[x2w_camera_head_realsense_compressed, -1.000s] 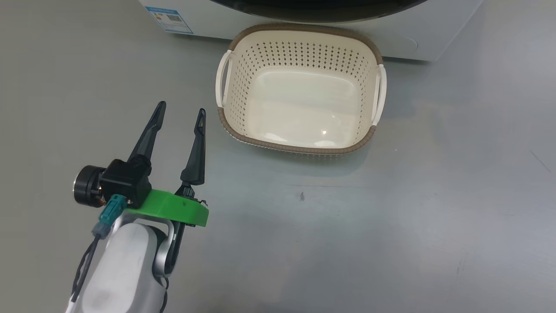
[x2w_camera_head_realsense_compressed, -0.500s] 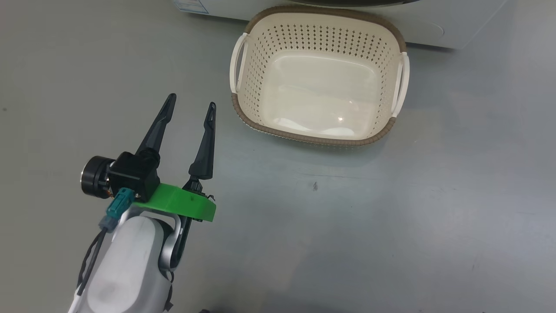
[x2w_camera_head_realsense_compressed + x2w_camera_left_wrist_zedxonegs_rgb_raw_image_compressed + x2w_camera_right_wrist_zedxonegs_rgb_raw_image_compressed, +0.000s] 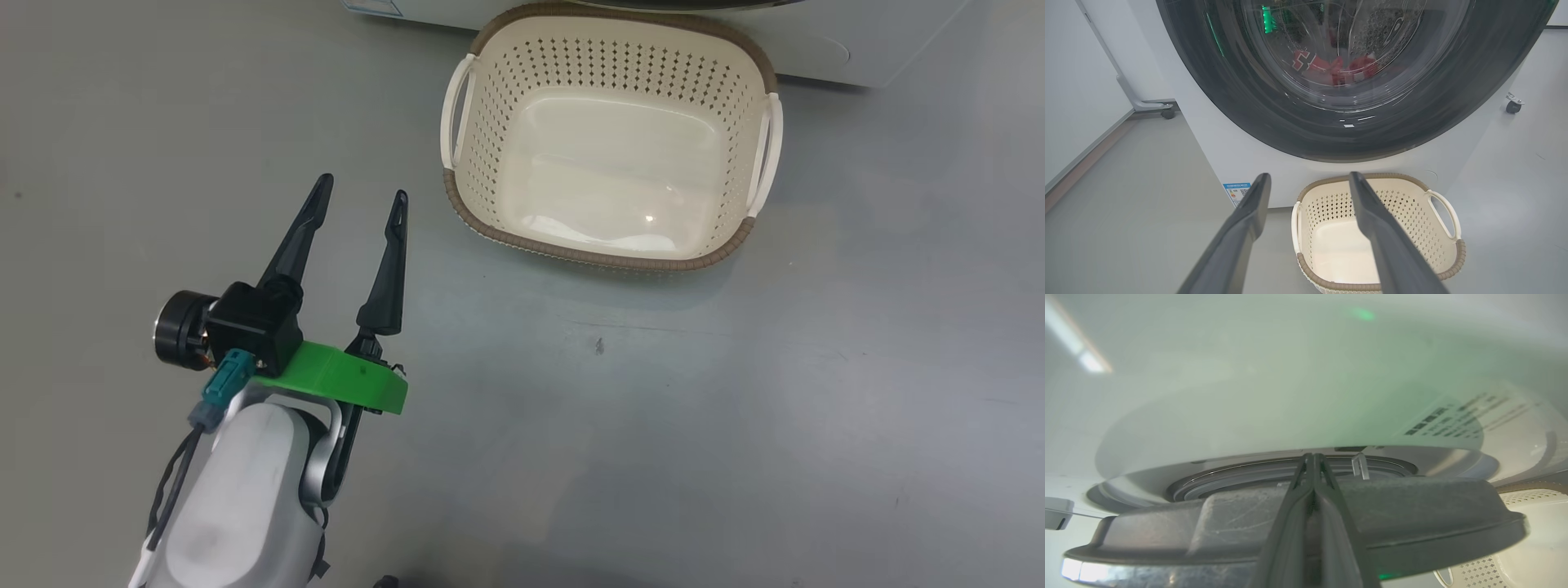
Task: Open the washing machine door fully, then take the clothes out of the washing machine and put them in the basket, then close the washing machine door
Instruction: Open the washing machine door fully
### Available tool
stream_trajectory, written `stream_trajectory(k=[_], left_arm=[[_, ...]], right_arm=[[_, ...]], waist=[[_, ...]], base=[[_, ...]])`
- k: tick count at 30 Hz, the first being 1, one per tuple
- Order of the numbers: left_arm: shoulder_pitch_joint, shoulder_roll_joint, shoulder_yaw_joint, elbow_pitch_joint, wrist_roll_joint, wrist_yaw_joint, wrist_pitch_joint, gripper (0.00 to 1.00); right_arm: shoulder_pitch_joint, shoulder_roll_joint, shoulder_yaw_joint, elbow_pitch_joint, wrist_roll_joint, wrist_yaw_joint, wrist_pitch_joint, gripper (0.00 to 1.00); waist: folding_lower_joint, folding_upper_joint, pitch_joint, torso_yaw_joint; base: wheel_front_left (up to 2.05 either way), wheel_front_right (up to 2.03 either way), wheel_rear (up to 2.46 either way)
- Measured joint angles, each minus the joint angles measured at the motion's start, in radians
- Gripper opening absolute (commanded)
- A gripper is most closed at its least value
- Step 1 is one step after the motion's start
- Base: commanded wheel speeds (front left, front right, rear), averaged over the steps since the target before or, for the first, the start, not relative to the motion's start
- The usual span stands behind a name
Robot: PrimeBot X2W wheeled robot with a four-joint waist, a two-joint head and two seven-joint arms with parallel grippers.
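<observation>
**Inspector:** Head view?
**Me:** My left gripper (image 3: 363, 188) hangs with its jaws wide and empty. The basket (image 3: 588, 255) is on the floor at 1 o'clock, just before the washing machine (image 3: 824, 61).
**Inspector:** Left wrist?
**Me:** The clothes (image 3: 1331, 67) lie behind the washing machine door (image 3: 1274, 122), at 12 o'clock. I judge them soft, limp and light; pinch a bunched fold.
**Inspector:** Right wrist?
**Me:** My right gripper (image 3: 1312, 457) has its jaws pressed together across the door's rim. The rim looks stiff and glossy; hook its edge.

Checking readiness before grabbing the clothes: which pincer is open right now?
The left pincer, its two fingers spread wide apart; the right pincer has its fingers pressed tightly together.
</observation>
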Motion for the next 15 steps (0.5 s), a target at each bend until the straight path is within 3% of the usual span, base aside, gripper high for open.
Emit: stream_trajectory(k=[15], left_arm=[[-0.004, -0.001, -0.006, 0.016, -0.008, 0.003, 0.0, 1.0]], right_arm=[[0.014, -0.015, 0.01, 0.049, 0.041, 0.047, 0.094, 0.0]], waist=[[0.0, 0.0, -0.021, -0.009]], base=[[0.0, 0.0, 0.0]])
